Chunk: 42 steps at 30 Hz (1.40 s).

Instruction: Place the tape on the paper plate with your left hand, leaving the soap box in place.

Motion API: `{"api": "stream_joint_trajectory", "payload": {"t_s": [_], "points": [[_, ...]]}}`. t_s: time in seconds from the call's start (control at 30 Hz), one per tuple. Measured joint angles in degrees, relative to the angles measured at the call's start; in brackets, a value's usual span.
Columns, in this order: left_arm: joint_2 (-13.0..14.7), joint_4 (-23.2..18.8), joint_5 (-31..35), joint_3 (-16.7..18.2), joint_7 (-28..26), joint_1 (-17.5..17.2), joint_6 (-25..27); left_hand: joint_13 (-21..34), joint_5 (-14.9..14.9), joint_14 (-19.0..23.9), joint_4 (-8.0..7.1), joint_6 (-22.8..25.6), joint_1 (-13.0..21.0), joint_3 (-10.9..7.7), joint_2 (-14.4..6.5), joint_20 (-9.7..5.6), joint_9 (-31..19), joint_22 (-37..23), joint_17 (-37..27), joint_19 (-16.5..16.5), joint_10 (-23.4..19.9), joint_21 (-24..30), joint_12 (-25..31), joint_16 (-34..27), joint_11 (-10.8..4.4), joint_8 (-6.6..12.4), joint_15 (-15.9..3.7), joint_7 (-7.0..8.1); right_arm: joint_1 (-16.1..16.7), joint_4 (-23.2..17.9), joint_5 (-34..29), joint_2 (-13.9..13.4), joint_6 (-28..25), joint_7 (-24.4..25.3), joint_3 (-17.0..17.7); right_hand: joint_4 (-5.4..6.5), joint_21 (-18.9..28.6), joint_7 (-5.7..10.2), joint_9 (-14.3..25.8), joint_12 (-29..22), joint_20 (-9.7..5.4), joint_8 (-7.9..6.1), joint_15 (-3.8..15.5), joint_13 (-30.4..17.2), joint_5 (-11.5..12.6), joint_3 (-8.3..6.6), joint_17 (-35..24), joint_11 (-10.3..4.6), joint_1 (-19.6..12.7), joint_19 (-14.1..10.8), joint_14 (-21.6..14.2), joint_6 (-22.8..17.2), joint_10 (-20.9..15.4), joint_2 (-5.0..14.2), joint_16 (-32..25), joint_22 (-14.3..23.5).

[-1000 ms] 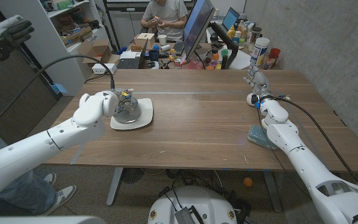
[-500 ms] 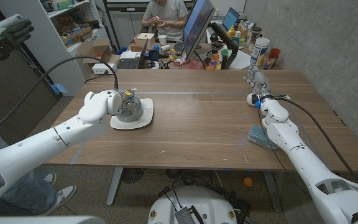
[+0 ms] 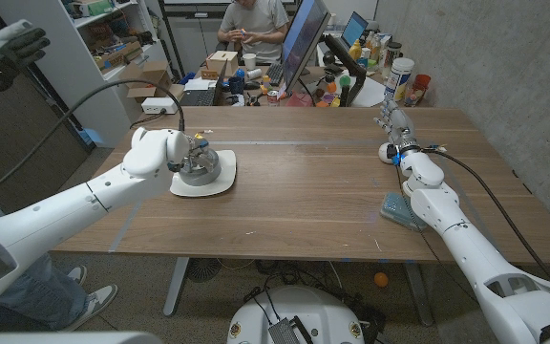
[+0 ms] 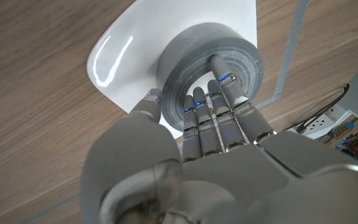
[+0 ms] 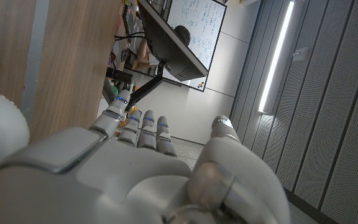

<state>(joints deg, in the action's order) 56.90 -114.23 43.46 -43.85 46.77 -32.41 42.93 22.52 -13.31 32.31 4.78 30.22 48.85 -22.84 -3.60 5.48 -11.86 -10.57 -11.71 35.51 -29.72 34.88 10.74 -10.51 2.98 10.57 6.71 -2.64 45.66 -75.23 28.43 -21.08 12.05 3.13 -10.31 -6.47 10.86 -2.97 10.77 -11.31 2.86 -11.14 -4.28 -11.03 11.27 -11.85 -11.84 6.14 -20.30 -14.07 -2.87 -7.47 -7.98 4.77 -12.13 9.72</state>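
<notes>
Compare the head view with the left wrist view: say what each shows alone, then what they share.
Head view alone: the right hand at the table's far right edge, the blue soap box by the right forearm, and a person behind the table.

Left wrist view alone: fingers reaching into the roll's hole.

Both: the left hand letting go of the grey tape on the paper plate.

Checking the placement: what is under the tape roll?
The tape sits on the white paper plate, on the table. The left hand is letting go of the roll, fingers in its core, hiding part of the plate.
</notes>
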Motion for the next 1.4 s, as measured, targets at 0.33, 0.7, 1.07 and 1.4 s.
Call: {"api": "stream_joint_trajectory", "payload": {"t_s": [0.33,0.7,1.07,1.4], "points": [[0.49,-1.34,-1.05,0.34,2.89,0.18,0.15,-0.26,0.0,-0.45,-0.03,-0.56,-0.2,0.03,0.2,3.53,0.27,0.0,0.0,-4.4,0.2,-0.06,-0.16,0.0,-0.02,-0.01,0.42,0.17,0.5,-1.42,0.0,-0.33,-0.07,0.02,0.08,0.0,0.0,0.0,0.0,0.0,0.0,0.0,0.0,0.0,0.0,0.0,0.0,0.0,0.0,0.0,0.0,0.0,0.0,0.0,0.0,0.0],[2.5,-5.17,-3.18,2.14,3.96,-1.22,1.48,-0.48,0.4,-0.52,-0.44,-1.3,-1.64,0.44,-0.04,5.97,0.3,0.01,0.0,-6.87,0.8,-9.54,-0.16,0.0,0.58,-0.23,0.6,-0.32,1.65,-3.16,-0.06,-0.52,0.45,0.77,0.3,0.0,0.0,0.52,0.0,-0.44,0.0,-0.39,-0.02,-0.04,0.4,0.0,0.13,0.01,0.0,0.0,-0.83,-0.95,-0.85,0.0,0.0,0.0],[5.68,-11.11,-5.38,5.59,2.34,-3.17,3.6,-0.74,0.62,-0.77,-0.67,-1.8,-2.17,0.67,0.05,7.2,0.14,0.29,0.03,-7.18,1.63,-10.93,-0.16,0.0,0.8,-0.21,0.84,-0.62,3.18,-5.56,0.07,-0.8,0.79,1.47,0.44,0.0,0.0,0.21,0.0,-0.44,0.0,-0.39,-0.02,-0.04,0.4,0.0,0.13,0.01,0.0,0.0,-0.83,-1.26,-0.84,0.0,0.0,0.0],[8.81,-15.89,-7.43,9.78,-0.79,-5.94,5.0,-1.01,0.62,-0.77,-0.66,-1.8,-2.4,0.66,-0.18,7.2,0.14,0.29,0.26,-7.18,1.62,-10.93,0.08,-0.32,0.8,-0.21,0.84,-0.62,4.18,-6.93,0.13,-0.98,0.88,2.15,0.44,0.0,0.0,0.21,0.0,-0.44,0.0,-0.39,-0.01,-0.03,0.39,0.0,0.12,0.01,0.0,0.0,-0.82,-1.25,-0.83,0.0,0.0,0.0]]}}
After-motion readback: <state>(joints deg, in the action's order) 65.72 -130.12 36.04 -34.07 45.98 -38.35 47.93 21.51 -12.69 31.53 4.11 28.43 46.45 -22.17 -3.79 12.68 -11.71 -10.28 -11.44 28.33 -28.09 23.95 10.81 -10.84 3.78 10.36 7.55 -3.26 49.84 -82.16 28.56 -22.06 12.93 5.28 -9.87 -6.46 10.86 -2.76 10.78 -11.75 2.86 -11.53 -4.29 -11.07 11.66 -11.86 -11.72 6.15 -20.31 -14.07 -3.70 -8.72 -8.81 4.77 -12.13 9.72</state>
